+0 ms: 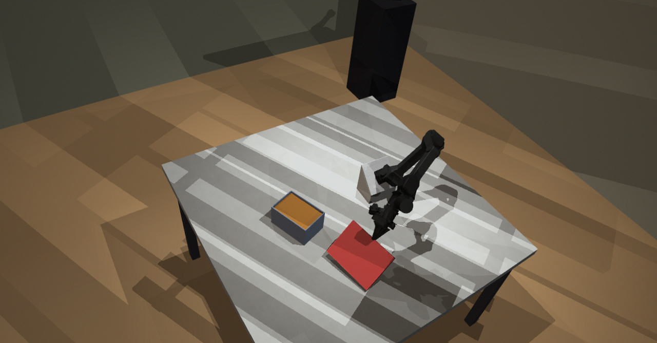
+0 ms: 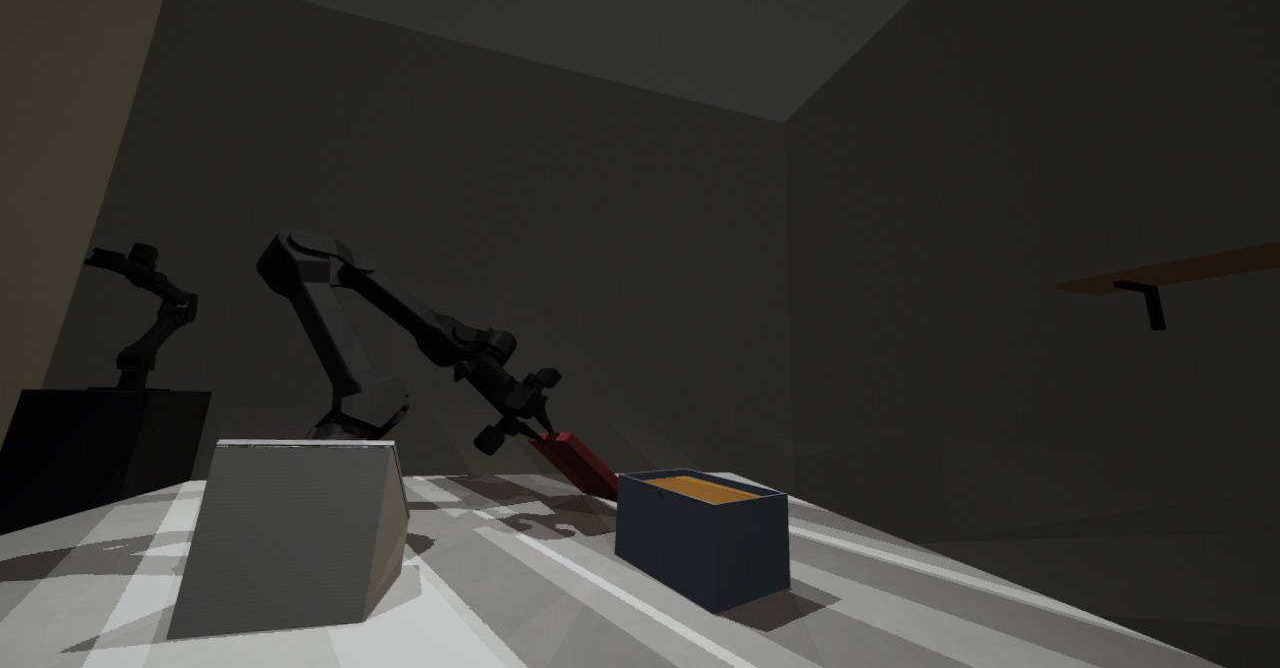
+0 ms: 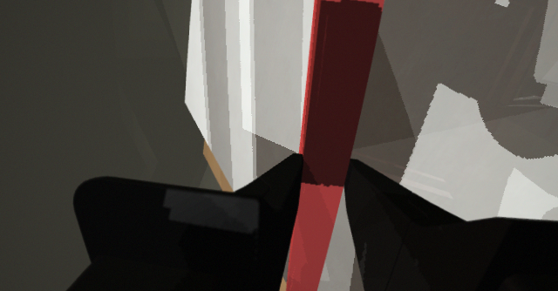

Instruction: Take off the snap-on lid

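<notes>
The red lid (image 1: 360,260) (image 2: 577,465) (image 3: 342,91) is off the box and held tilted, top face up, its gripped edge high and its far side sloping down close to the table (image 1: 238,267). Whether that low side touches the table I cannot tell. My gripper (image 1: 374,237) (image 2: 547,436) (image 3: 323,166) is shut on the lid's raised edge, one finger on each side in the wrist view. The storage box (image 1: 288,225) (image 2: 664,530), dark blue with an orange inside, stands upright and open beside the lid. In the exterior view it hides the lid's lower end.
A grey-white wedge-shaped block (image 1: 365,185) (image 2: 281,530) stands on the table near my arm. A second arm (image 2: 161,306) stands on a black pedestal (image 1: 381,46) (image 2: 107,458) beyond the table. A wall shelf (image 2: 1190,270) shows at the right in the exterior view.
</notes>
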### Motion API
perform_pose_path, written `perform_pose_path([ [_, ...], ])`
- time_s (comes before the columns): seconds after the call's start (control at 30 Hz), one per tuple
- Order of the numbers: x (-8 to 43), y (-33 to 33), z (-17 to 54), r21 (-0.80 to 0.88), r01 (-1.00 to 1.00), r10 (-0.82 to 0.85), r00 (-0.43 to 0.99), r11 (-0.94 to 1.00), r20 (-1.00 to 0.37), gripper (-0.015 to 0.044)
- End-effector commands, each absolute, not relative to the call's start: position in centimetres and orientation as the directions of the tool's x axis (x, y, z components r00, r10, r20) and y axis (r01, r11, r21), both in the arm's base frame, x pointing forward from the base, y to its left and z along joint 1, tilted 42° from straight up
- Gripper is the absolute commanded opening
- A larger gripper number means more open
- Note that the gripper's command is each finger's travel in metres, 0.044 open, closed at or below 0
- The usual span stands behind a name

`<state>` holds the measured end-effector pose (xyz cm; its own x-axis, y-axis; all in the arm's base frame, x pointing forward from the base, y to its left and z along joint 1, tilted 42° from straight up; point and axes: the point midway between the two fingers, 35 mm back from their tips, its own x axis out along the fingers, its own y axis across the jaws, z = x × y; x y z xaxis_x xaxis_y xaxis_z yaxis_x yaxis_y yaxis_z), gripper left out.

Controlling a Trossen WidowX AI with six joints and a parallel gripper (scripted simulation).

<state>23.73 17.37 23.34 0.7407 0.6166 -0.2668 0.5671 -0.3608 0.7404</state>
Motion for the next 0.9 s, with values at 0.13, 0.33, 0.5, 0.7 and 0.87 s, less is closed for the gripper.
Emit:
perform_pose_path([
  [0.13, 23.9, 17.7, 22.9, 0.741, 0.561, 0.61, 0.747, -0.369, -0.262, 0.0],
  [0.33, 23.9, 18.0, 22.6, 0.741, 0.561, 0.61, 0.747, -0.369, -0.262, 0.0],
  [0.5, 23.9, 18.3, 22.3, 0.741, 0.561, 0.61, 0.747, -0.369, -0.262, 0.0],
  [0.7, 23.9, 18.6, 21.9, 0.74, 0.561, 0.61, 0.747, -0.369, -0.262, 0.0],
  [0.87, 23.9, 18.8, 21.6, 0.74, 0.562, 0.611, 0.747, -0.37, -0.262, 0.0],
])
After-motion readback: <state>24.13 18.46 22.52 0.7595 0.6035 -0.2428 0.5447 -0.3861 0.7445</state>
